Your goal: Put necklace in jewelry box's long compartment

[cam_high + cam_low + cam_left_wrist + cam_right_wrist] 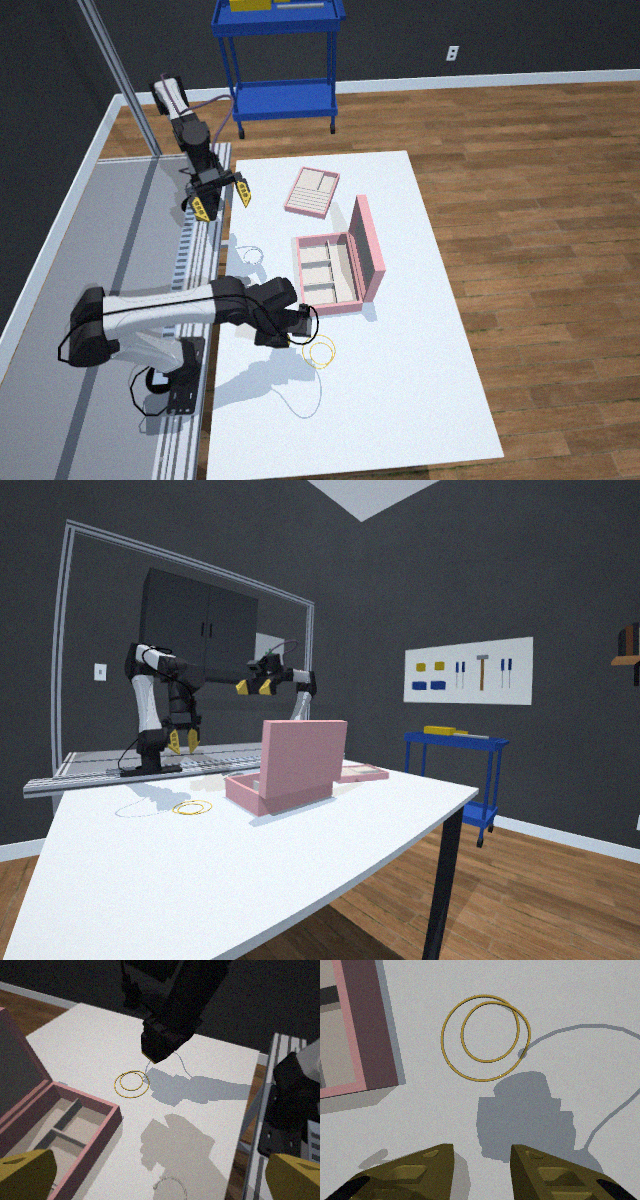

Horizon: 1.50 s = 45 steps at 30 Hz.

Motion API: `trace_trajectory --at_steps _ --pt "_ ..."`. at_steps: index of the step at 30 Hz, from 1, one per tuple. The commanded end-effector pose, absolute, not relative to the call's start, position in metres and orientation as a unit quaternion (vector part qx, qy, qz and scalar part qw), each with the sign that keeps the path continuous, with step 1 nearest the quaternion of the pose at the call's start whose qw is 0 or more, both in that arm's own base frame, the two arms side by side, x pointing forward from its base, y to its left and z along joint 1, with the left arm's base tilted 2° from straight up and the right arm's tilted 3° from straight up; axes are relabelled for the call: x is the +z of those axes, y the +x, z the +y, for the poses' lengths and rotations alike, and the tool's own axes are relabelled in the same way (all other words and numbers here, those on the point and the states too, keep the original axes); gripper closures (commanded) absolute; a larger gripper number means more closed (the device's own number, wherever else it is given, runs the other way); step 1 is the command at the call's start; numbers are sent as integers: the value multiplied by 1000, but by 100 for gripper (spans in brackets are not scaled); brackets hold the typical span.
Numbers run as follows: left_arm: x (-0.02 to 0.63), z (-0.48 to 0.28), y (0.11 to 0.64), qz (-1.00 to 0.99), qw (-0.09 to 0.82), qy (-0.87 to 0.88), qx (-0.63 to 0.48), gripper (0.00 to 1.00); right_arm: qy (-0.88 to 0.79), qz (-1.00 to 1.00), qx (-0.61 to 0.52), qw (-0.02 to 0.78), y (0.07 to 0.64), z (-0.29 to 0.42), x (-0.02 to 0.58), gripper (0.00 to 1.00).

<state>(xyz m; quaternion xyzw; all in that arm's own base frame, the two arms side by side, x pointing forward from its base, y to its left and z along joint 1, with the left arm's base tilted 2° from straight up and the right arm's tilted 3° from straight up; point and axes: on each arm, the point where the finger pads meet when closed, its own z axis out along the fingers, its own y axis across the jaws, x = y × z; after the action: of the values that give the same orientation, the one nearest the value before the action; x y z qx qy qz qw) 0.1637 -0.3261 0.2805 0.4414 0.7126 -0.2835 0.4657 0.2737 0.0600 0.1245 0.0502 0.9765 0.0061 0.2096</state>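
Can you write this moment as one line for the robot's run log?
necklace: on table | bangles: on table, outside box | left jaws: open | right jaws: partly open, holding nothing
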Motion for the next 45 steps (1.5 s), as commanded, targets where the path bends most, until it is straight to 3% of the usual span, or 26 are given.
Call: trace_trajectory --at_steps 1,9,17,29,45 --pt "301 -326 165 706 482 430 -291 0 158 964 10 216 282 62 124 74" --pt "297 -325 166 710 479 429 -286 0 333 928 6 167 284 64 98 74" --pt "237 -314 173 754 431 433 -239 0 493 862 7 122 291 67 75 74" --pt "203 -313 180 764 425 431 -223 0 712 700 7 47 302 70 40 74" --pt "176 -316 182 757 427 439 -226 0 772 636 -4 24 308 66 9 74"
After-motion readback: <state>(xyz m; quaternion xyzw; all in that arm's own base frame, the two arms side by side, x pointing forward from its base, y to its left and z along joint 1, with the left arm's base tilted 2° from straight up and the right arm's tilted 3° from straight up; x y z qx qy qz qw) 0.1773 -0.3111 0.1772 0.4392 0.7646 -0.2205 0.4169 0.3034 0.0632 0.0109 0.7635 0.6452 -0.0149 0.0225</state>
